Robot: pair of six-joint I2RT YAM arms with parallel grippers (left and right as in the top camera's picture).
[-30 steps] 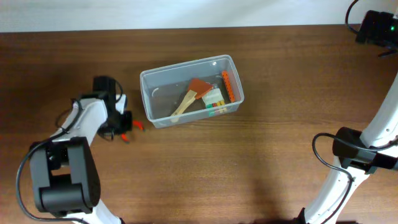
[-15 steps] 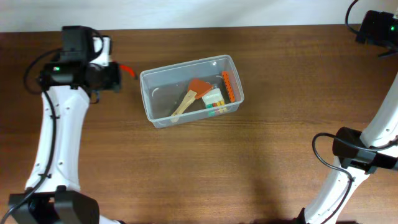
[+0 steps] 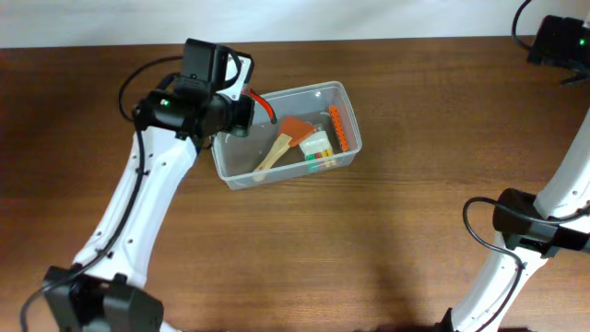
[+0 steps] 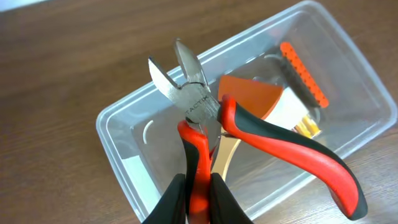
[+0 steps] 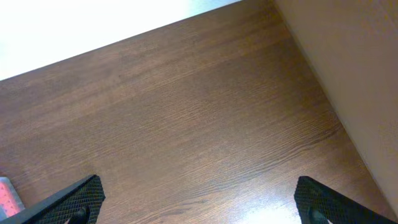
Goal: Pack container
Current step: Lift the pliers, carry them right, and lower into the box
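The container (image 3: 241, 178) is a clear rectangular tub in the middle of the table; it also shows in the left wrist view (image 4: 118, 137). Inside lie a spatula with an orange blade (image 3: 293, 128), an orange strip (image 3: 339, 127) and a white packet (image 3: 315, 148). My left gripper (image 4: 198, 202) is shut on one handle of red-and-black cutting pliers (image 4: 194, 106) and holds them above the tub's left end; in the overhead view the pliers (image 3: 263, 104) stick out over the tub. My right gripper (image 5: 199, 199) is open and empty over bare wood, far from the tub.
The wooden table (image 3: 387, 231) runs to a white wall at the back. The right arm's base and cable (image 3: 521, 226) stand at the right edge. A pink thing (image 5: 6, 196) shows at the lower left of the right wrist view.
My left arm has carried the pliers from the table left of the tub, up and to the right, to above the tub's left end. The right arm has not moved.
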